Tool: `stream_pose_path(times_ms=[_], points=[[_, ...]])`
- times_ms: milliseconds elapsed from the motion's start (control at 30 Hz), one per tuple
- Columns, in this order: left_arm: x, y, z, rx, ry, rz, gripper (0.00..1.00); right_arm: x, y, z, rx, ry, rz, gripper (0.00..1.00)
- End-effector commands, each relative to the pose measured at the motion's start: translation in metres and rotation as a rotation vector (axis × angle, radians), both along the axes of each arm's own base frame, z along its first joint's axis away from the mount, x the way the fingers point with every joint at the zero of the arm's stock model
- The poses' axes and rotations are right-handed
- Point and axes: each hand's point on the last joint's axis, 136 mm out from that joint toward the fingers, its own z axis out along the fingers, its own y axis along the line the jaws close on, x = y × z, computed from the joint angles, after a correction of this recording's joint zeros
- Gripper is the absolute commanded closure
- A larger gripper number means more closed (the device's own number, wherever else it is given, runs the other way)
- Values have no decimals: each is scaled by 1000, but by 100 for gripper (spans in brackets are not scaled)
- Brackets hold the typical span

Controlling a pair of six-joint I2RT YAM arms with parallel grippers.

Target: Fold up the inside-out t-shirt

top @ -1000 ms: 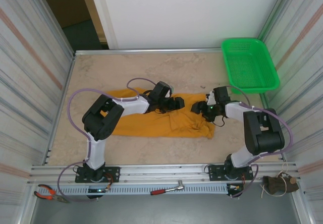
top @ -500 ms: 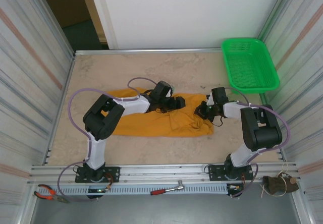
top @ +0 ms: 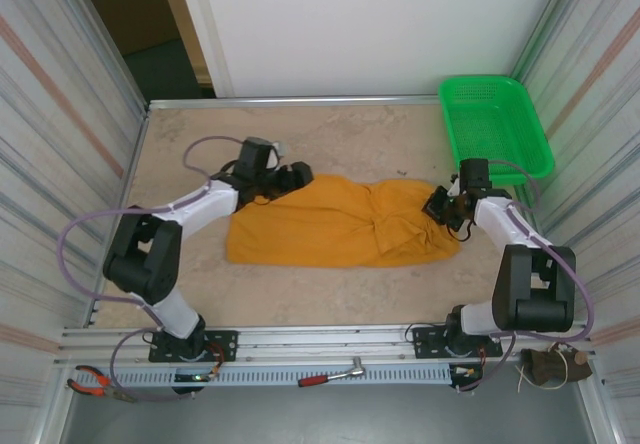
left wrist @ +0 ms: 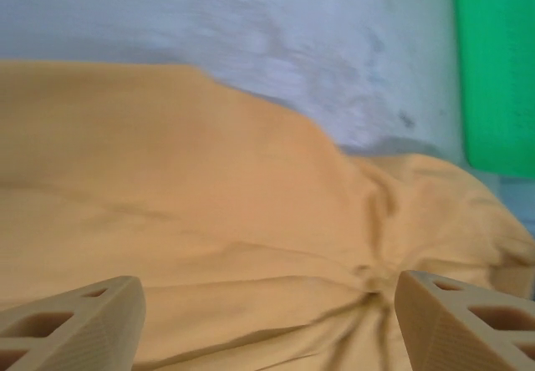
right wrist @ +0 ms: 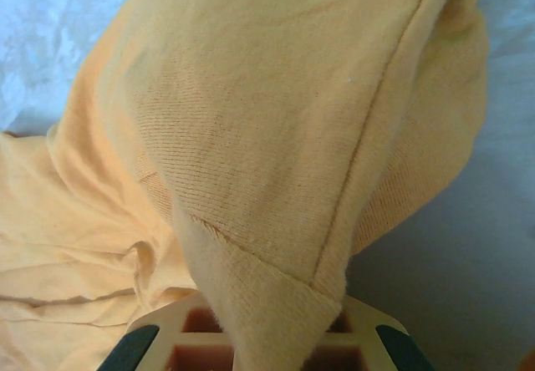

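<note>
Your right gripper (top: 438, 207) has clamped the right end of the soft orange-yellow cotton t-shirt (top: 330, 229), stretching it across the middle of the beige table (top: 350, 134), while your left gripper (top: 298, 175), jaws apart, has backed leftward, but the shirt's right part still looks too bunched up to start folding.

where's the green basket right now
In the top view the green basket sits at the far right corner of the table, just beyond the right gripper holding the right end of the t-shirt.
</note>
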Motion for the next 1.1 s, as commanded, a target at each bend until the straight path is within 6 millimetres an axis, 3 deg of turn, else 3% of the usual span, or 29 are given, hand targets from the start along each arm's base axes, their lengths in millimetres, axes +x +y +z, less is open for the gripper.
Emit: stream_pose_path(times_ms=[0,200,333,467,633,733,833,1067], points=[[-28,27,-44,98,94,-14,21,-16,-16,6,-73,46,4,100],[-55,25,-73,109,144,-17,21,-13,-17,25,-69,24,5,100],[-67,-1,-76,87,149,-64,21,-9,-6,44,-79,-2,37,100],[-59,-9,-53,66,105,-60,21,-7,11,66,-105,-24,76,100],[-35,4,-1,44,43,-27,20,-8,45,88,-168,-46,122,100],[-21,18,20,24,34,-8,20,-10,63,97,-182,-63,111,100],[-10,33,29,10,30,8,20,-9,79,107,-199,-83,103,100],[7,69,29,-50,49,58,20,-4,130,128,-266,-126,155,100]])
